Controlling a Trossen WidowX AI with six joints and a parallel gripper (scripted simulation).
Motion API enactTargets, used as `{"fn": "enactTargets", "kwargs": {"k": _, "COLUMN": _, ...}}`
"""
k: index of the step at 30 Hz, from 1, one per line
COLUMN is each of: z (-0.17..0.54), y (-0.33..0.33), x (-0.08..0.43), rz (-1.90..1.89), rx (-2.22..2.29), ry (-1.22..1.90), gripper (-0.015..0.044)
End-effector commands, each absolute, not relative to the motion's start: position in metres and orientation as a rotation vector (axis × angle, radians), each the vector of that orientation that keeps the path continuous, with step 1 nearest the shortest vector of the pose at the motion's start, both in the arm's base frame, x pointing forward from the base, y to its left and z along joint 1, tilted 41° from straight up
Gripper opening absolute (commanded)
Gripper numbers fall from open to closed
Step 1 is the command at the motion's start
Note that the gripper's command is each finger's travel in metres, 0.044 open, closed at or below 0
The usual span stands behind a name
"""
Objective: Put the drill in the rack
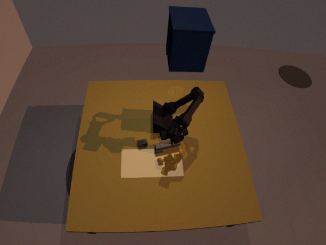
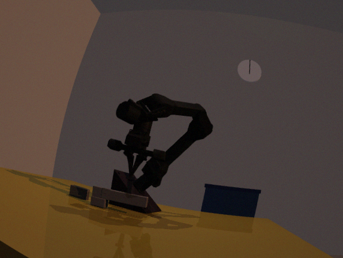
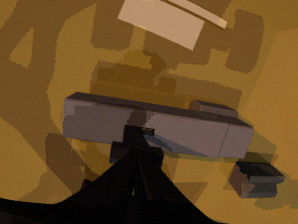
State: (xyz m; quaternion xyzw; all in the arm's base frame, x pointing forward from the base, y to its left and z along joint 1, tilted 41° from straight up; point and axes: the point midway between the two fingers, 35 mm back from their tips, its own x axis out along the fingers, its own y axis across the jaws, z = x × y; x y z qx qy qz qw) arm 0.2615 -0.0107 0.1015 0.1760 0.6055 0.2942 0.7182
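Note:
My gripper (image 1: 177, 141) (image 2: 131, 174) (image 3: 137, 157) is shut, with nothing seen between its tips. It points down over a long grey block (image 1: 166, 146) (image 2: 124, 197) (image 3: 187, 132). A dark upright piece (image 2: 131, 186) (image 3: 134, 134), apparently the drill, stands at the block, directly below the fingertips; whether they touch is unclear. A tiny dark detail (image 3: 148, 131) beside it on the block may be the key; I cannot tell. A small grooved grey block (image 1: 142, 143) (image 2: 79, 192) (image 3: 259, 182), apparently the rack, sits apart beyond the long block's end. Nothing lies in its groove.
A low grey block (image 2: 99, 202) (image 3: 215, 108) sits against the long block's side near the rack end. The dark wedge-shaped base (image 1: 159, 122) (image 2: 118, 180) stands behind. A pale bright patch (image 1: 137, 165) lies on the yellow table (image 1: 119, 205). A blue box (image 1: 191, 48) (image 2: 229, 201) stands beyond the table.

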Motion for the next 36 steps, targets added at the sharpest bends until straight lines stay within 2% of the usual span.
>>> {"fn": "enactTargets", "kwargs": {"k": 1, "z": 0.0893, "y": 0.0003, "x": 0.2550, "rz": 0.677, "rx": 0.408, "ry": 1.379, "gripper": 0.0000}}
{"fn": "enactTargets", "kwargs": {"k": 36, "z": 0.0811, "y": 0.0086, "x": 0.2544, "rz": 0.678, "rx": 0.409, "ry": 1.379, "gripper": 0.0000}}
